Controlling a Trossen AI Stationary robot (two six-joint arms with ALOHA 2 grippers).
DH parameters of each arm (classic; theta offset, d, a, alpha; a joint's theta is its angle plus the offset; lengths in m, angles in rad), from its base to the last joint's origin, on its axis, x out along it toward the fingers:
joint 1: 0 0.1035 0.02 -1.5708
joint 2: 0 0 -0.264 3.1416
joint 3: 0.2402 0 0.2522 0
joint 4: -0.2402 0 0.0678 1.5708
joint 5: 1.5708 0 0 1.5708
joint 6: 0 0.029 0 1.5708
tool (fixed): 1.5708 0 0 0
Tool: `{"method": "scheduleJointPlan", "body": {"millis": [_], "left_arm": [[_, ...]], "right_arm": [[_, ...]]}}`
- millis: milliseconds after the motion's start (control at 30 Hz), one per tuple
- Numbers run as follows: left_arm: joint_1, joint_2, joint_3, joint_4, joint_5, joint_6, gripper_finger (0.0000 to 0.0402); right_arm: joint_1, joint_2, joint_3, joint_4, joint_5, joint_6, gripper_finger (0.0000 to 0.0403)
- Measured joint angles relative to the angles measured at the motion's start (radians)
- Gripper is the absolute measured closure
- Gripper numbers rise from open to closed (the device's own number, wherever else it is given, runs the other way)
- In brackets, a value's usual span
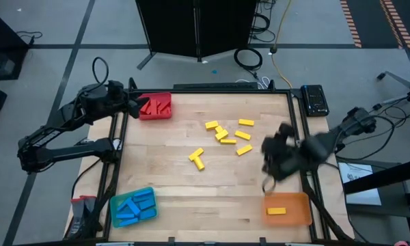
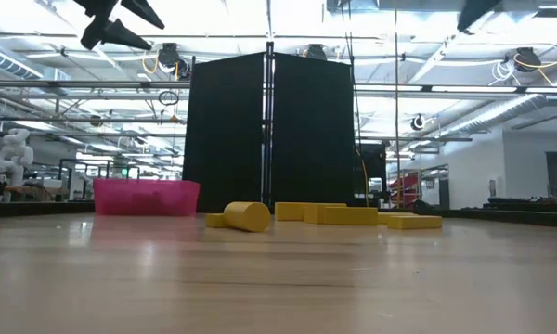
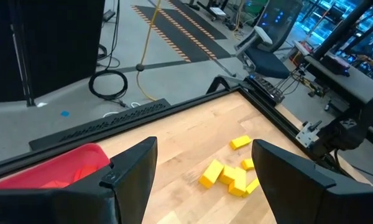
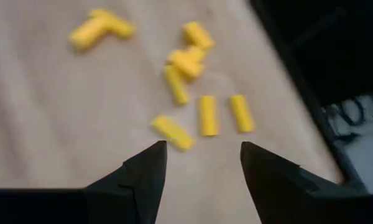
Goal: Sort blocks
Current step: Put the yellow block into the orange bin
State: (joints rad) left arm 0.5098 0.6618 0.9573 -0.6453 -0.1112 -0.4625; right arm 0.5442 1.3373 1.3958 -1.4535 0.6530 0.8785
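Several yellow blocks point(image 1: 227, 137) lie loose on the middle of the table, two of them in a T shape point(image 1: 197, 158). Red blocks fill the red tray point(image 1: 155, 106) at the far left corner. Blue blocks lie in the blue tray point(image 1: 132, 207) at the near left. One yellow block point(image 1: 276, 210) rests in the orange tray point(image 1: 297, 213) at the near right. My left gripper point(image 1: 133, 102) point(image 3: 205, 144) hangs open beside the red tray. My right gripper point(image 1: 270, 154) point(image 4: 202, 147) hovers open above the table's right side, pointing at the yellow blocks point(image 4: 193, 93).
A dark frame point(image 1: 304, 137) runs around the wooden table. A black panel point(image 2: 269, 134) stands behind the far edge, with cables on the floor. A phone-like device point(image 1: 316, 99) sits on the far right corner. Bare wood lies between the yellow blocks and the near trays.
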Motion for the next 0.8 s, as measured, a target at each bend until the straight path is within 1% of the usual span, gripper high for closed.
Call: {"method": "scheduleJointPlan", "body": {"millis": [100, 233, 300, 500, 567, 633, 800], "left_arm": [[0.0, -0.005, 0.0, 0.0, 0.003, 0.0, 0.0134], [0.0, -0.006, 0.0, 0.0, 0.003, 0.0, 0.0134], [0.0, -0.006, 0.0, 0.0, 0.003, 0.001, 0.0134], [0.0, -0.006, 0.0, 0.0, 0.003, 0.002, 0.0134], [0.0, -0.006, 0.0, 0.0, 0.003, 0.002, 0.0134], [0.0, -0.006, 0.0, 0.0, 0.003, 0.003, 0.0134], [0.0, -0.006, 0.0, -0.001, 0.003, 0.005, 0.0134]], "right_arm": [[-0.139, -0.049, 0.0, -0.002, -0.005, -0.12, 0.0203], [-0.33, -0.069, 0.0, 0.038, -0.043, -0.362, 0.0202], [-0.432, -0.067, -0.001, 0.095, -0.096, -0.494, 0.02], [-0.717, -0.037, -0.028, 0.309, -0.339, -0.858, 0.02], [-0.789, -0.026, -0.062, 0.374, -0.408, -0.95, 0.0199], [-0.844, -0.015, -0.116, 0.417, -0.448, -1.033, 0.02], [-0.929, 0.003, -0.291, 0.558, -0.525, -1.156, 0.0199]]}}
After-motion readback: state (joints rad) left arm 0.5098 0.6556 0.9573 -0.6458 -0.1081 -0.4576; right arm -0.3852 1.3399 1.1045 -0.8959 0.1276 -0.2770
